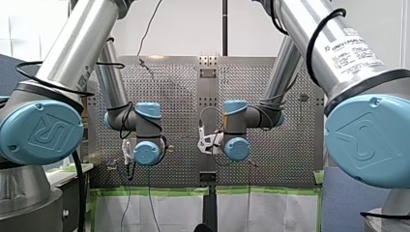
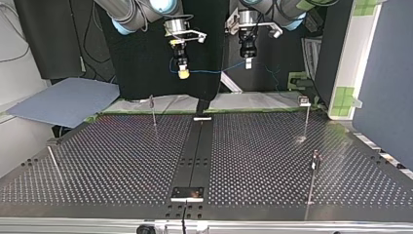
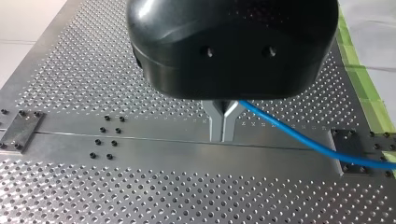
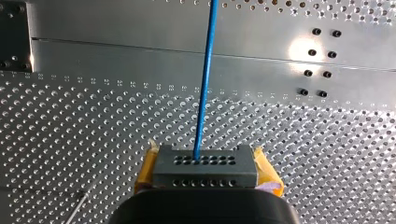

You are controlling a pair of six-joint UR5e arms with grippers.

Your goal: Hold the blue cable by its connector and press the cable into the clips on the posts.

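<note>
Clips [image 2: 304,101] on posts [image 2: 306,122] too small to discern

The perforated metal tabletop [image 2: 122,161] spreads out below both tools. A plain solid strip [image 3: 154,140] crosses it directly under my left tool [image 3: 223,133]. The strip carries groups of black screws [image 3: 105,135], with one bolted plate [image 3: 21,130] well off to one side of that tool and a second plate [image 3: 359,156] off to the other. The same strip lies ahead of my right tool [image 4: 205,164]. In the top view, thin posts stand on the tabletop below the tools: one post [image 2: 153,111] under my right tool's side, another post [image 2: 306,117] and a nearer post [image 2: 314,170] on my left tool's side, and a leaning rod [image 2: 53,163] farthest from both.
</note>
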